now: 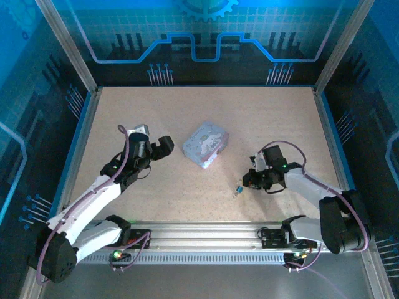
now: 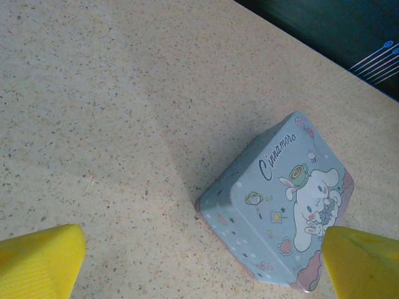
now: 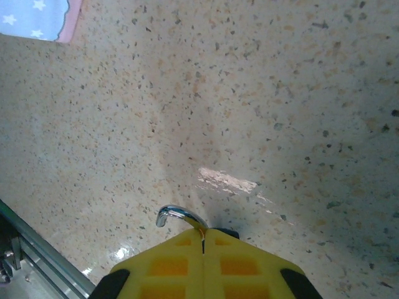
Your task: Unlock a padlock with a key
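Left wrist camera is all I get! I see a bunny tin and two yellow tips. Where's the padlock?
Observer: The right gripper is shut on the padlock. Its curved shackle pokes out past the closed jaws.
Operator: Is that close to my tin?
Observer: No. From the top view, the padlock is apart from the tin, off to the tin's right and nearer the arms' bases.
Operator: Is my gripper touching the tin?
Observer: No. The left gripper is open and sits to the tin's left, with bare table between them.
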Tool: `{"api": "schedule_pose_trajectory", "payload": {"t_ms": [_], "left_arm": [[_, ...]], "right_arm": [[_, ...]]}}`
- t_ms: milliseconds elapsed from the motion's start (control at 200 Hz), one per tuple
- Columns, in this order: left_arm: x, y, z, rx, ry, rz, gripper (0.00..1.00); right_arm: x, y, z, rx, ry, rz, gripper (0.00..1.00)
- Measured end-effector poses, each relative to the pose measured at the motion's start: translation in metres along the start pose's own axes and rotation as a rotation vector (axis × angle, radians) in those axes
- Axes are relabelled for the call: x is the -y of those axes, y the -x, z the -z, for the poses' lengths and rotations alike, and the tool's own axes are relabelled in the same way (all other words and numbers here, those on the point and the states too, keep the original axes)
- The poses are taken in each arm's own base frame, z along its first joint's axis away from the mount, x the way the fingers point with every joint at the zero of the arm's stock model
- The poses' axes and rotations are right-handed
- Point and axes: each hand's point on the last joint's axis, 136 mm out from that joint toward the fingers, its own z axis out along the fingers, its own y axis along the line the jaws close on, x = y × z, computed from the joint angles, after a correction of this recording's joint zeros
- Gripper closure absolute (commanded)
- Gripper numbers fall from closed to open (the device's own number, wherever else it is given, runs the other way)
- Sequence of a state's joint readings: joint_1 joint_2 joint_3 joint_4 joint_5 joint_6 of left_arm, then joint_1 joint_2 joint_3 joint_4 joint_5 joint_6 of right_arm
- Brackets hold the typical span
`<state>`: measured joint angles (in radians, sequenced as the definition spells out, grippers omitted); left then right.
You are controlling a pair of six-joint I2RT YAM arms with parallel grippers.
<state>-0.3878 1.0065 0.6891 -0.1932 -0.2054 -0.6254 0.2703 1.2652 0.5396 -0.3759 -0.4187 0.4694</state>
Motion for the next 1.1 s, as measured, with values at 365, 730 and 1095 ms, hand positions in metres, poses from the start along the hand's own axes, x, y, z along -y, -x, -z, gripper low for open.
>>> {"api": "schedule_pose_trajectory", "payload": {"t_ms": [365, 730, 1095], "left_arm": [[-0.002, -0.002, 0.002, -0.002, 0.002, 0.0, 0.02], [-0.015, 0.007, 0.012, 0.021, 0.045, -0.031, 0.01], [-0.04, 0.066, 0.05, 0.204, 0.176, -0.075, 0.01]], "right_arm": [[-0.001, 0.014, -0.009, -0.014, -0.022, -0.001, 0.93], [-0.006, 0.031, -0.003, 0.028, -0.03, 0.019, 0.71], [-0.015, 0.102, 0.102, 0.393, -0.161, 0.153, 0.21]]}}
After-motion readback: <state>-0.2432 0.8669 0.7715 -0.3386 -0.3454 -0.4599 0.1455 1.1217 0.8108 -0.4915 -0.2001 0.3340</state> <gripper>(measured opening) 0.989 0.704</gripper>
